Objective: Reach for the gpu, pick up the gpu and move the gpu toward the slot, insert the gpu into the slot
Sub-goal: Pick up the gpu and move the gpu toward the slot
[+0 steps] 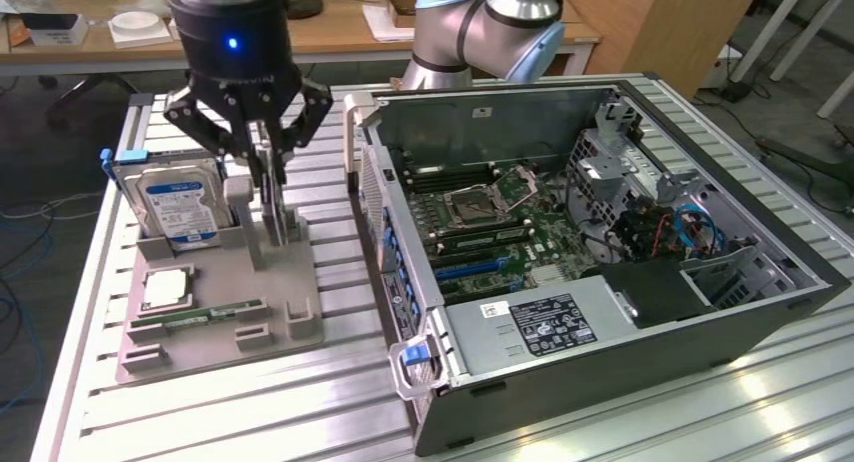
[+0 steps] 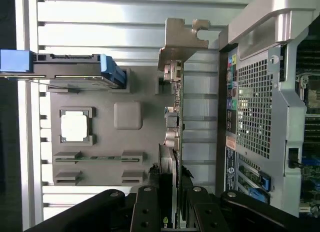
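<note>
Clamping the gpu (image 1: 276,214) between closed fingers, gripper (image 1: 271,167) stands over gray fixture tray (image 1: 214,312). Card upright on edge, at 6 o'clock below the wrist. Exterior view: hard drive (image 1: 180,207) at 8 o'clock; blue slot (image 1: 470,269) at 4 o'clock, well apart.

A ribbed aluminium table (image 1: 267,412) is stretching out beneath the jaws, and a bright glare (image 1: 787,387) is glinting off its slats well away from them. Beyond the jaws a long wooden desk (image 1: 334,37) is standing, with a wooden cabinet (image 1: 667,32) rising beside it. Dark floor (image 1: 34,172) is showing around the table, with cables (image 1: 801,152) trailing across it.
</note>
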Robot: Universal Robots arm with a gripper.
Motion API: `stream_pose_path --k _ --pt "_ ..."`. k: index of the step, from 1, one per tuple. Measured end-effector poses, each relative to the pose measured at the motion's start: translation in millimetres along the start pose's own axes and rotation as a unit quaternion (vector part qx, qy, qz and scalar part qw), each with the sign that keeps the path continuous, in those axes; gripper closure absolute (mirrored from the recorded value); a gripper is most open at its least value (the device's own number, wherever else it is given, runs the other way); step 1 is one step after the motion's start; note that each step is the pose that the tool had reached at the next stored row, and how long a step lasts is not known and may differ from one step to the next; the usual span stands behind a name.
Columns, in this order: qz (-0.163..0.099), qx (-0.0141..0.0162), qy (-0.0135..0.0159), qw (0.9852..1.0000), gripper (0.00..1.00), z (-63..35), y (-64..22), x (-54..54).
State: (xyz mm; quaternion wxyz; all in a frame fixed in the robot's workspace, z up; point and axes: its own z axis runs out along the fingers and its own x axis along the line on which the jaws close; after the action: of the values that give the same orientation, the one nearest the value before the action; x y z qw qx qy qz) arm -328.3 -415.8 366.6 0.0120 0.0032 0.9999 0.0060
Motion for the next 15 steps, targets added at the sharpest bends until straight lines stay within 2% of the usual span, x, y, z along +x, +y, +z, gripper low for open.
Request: stream_pose_path --k 9,15 --pt "0.000 0.0000 0.0000 1.0000 0.74 -40.4 0.5 -0.3" --pt "0.000 0.0000 0.0000 1.0000 0.74 -58.4 0.7 -0.7"
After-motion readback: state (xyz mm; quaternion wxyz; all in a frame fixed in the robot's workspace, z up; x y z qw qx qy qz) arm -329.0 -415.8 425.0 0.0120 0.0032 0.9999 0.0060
